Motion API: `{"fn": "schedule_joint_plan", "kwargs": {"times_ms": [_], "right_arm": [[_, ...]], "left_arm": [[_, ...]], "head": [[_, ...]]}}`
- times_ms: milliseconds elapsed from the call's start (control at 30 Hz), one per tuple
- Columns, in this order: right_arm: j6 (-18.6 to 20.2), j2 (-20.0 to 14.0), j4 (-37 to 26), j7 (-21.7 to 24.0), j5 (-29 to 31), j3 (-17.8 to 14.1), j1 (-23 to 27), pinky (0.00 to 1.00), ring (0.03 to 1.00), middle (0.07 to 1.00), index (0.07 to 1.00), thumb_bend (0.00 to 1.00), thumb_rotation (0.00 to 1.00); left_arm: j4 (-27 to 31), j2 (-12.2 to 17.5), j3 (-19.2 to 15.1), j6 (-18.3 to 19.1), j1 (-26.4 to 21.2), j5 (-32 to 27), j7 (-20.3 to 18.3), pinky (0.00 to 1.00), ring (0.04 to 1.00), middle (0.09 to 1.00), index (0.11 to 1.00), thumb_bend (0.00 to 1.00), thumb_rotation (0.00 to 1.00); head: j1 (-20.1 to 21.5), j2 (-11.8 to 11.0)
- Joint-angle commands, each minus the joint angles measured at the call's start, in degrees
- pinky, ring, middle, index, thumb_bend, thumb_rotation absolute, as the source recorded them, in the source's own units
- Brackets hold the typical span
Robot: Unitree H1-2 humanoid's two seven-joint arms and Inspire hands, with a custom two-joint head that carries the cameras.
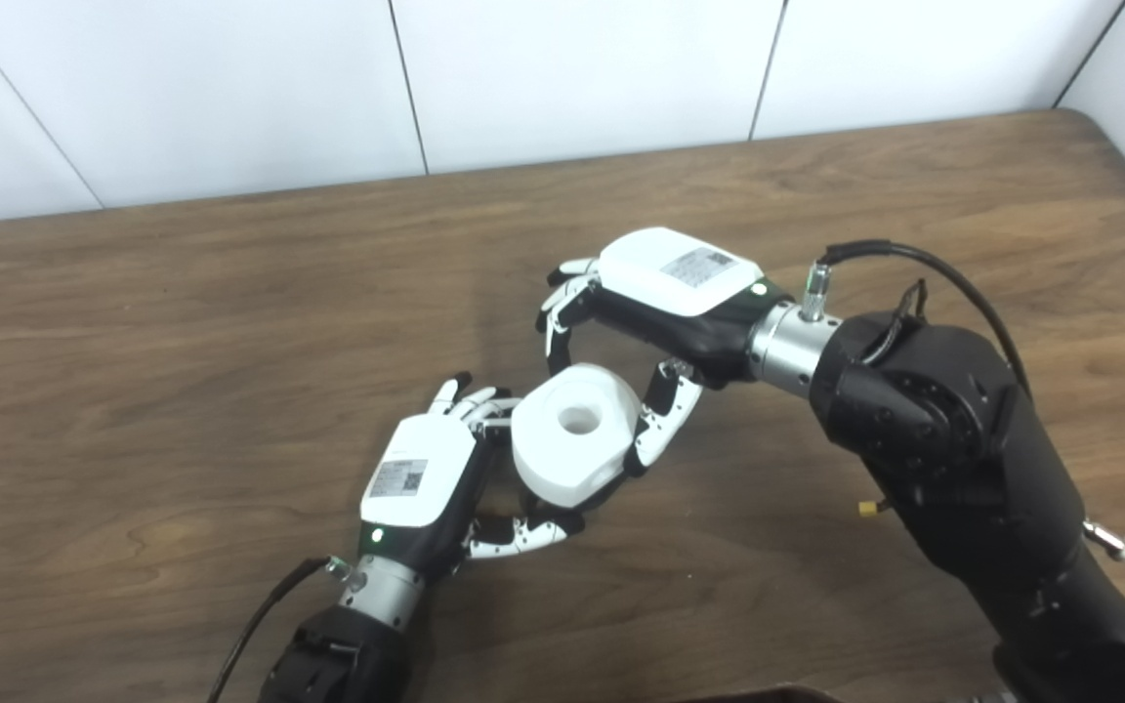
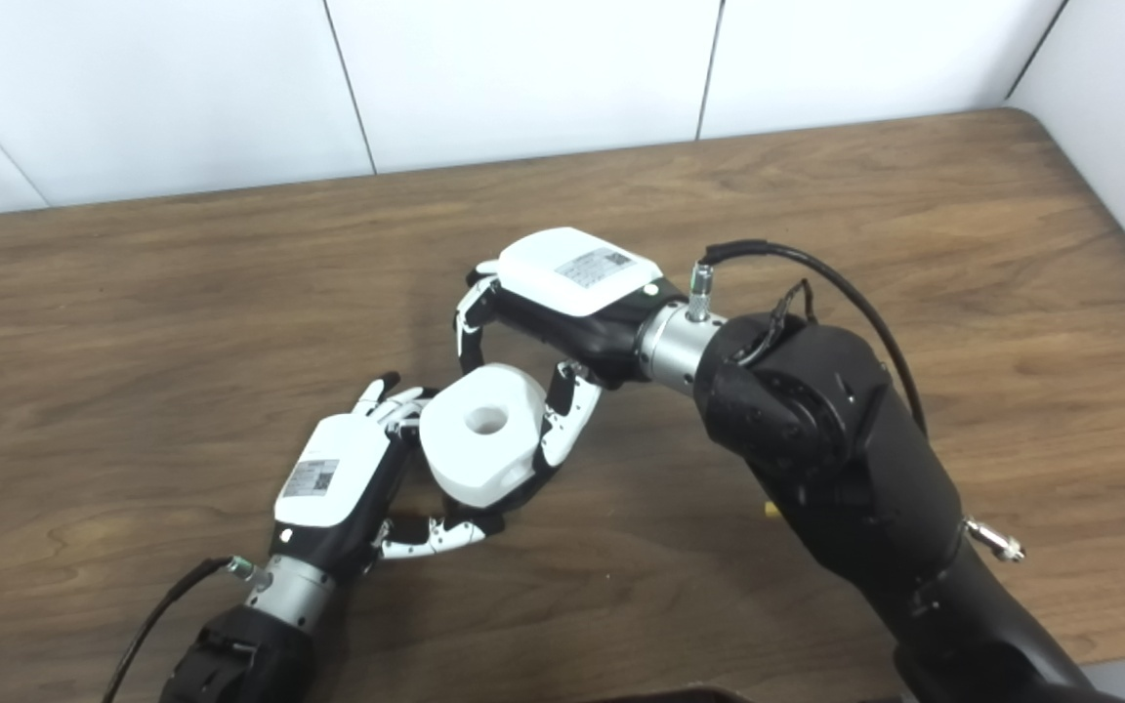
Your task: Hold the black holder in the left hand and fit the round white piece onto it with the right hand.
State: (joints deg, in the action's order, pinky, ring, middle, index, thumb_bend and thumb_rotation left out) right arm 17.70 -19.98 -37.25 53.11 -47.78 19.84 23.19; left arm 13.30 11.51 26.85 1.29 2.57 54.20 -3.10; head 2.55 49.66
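A: Left eye view first, going from left to right: the left hand is sitting palm-inward with its fingers curling under and around something just to its right.

B: Is that the black holder?

A: I cannot tell. Whatever it is gripping is hiding beneath the round white piece, and no holder is showing in either view (only the hand's own dark finger parts are peeking out there). So the left hand is looking closed, but on what I cannot say.

B: And the white piece?

A: It is sitting between the two hands, touching the left hand's fingertips, with its centre hole facing up and slightly toward the camera. The right hand is arching over it from the far right, fingers behind it and thumb down its near right side, closing on it.

B: So which relation is mattering?

A: The hole's axis. I am judging that the piece is needing to travel down along that axis, toward the left palm below it, while the right hand is steering.

B: Counts?

A: One white piece, two hands, one wooden table.
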Motion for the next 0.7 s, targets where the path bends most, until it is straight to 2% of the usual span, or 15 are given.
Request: {"fn": "schedule_joint_plan", "kwargs": {"times_ms": [0,667], "right_arm": [[-0.68,0.2,-0.9,-1.27,-0.09,-0.78,1.42,0.84,0.915,0.791,0.484,0.52,0.14],[-0.35,-0.92,-0.81,-0.41,0.34,-1.62,1.95,0.84,0.919,0.789,0.484,0.52,0.14]], "left_arm": [[0.16,-0.07,0.8,0.54,0.13,1.3,-2.56,0.99,0.862,0.786,0.486,0.52,0.05],[0.77,0.15,0.48,0.61,0.09,1.21,-2.85,0.99,0.859,0.784,0.486,0.52,0.05]], "head": [[0.19,0.18],[2.2,0.35]]}}
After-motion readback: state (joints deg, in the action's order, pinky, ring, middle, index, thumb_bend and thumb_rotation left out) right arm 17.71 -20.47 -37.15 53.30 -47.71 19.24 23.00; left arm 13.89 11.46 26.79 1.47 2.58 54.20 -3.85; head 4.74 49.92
